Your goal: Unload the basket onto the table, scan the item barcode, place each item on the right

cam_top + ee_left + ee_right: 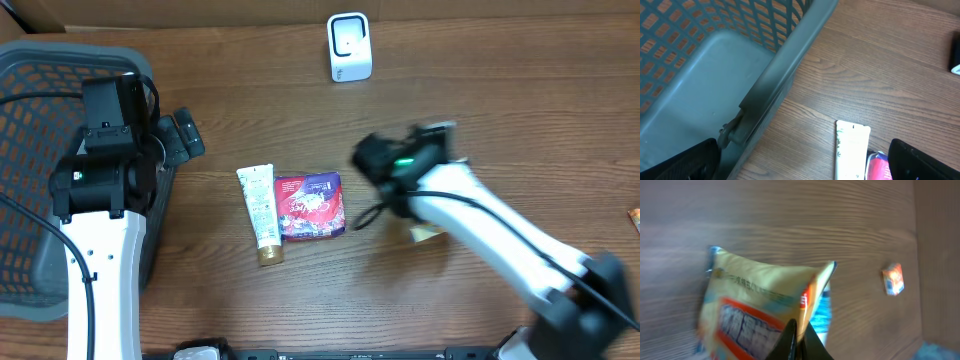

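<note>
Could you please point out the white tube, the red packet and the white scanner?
white tube [261,212]: overhead view, middle of its body.
red packet [310,207]: overhead view, centre of its top face.
white scanner [349,46]: overhead view, middle of its front.

Left gripper [178,138] wide apart; right gripper [799,335] pinched tight, seemingly tilted, blurred overhead.
</note>
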`<act>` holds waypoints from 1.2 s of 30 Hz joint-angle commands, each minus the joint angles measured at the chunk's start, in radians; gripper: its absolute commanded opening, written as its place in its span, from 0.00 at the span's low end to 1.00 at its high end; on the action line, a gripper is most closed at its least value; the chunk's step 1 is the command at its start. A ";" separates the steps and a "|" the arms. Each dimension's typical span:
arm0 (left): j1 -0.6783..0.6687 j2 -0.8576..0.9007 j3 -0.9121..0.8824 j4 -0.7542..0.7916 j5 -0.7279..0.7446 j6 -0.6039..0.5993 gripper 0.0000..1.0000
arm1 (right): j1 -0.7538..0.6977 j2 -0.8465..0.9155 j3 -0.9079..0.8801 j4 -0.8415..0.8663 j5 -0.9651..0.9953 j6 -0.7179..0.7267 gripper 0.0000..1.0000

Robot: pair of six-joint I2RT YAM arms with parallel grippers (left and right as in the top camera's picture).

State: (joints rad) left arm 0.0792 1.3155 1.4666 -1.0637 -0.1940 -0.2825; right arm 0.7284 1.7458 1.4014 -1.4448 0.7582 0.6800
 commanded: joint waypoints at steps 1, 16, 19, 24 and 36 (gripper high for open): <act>-0.001 -0.008 0.013 -0.003 0.011 -0.010 1.00 | 0.095 0.136 0.017 0.029 -0.060 -0.004 0.04; -0.001 -0.008 0.013 -0.003 0.011 -0.010 1.00 | 0.306 0.194 0.303 -0.021 -0.187 0.056 0.04; -0.001 -0.008 0.013 -0.003 0.011 -0.010 1.00 | 0.264 0.143 0.323 -0.045 -0.203 0.056 0.04; -0.001 -0.008 0.013 -0.003 0.011 -0.010 1.00 | 0.185 0.063 0.324 -0.200 -0.152 0.108 0.04; -0.001 -0.008 0.013 -0.003 0.011 -0.010 1.00 | 0.045 0.006 0.321 -0.249 0.199 0.053 0.04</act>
State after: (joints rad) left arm 0.0792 1.3155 1.4666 -1.0637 -0.1940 -0.2825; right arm 0.7784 1.7561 1.7016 -1.6966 0.7452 0.7361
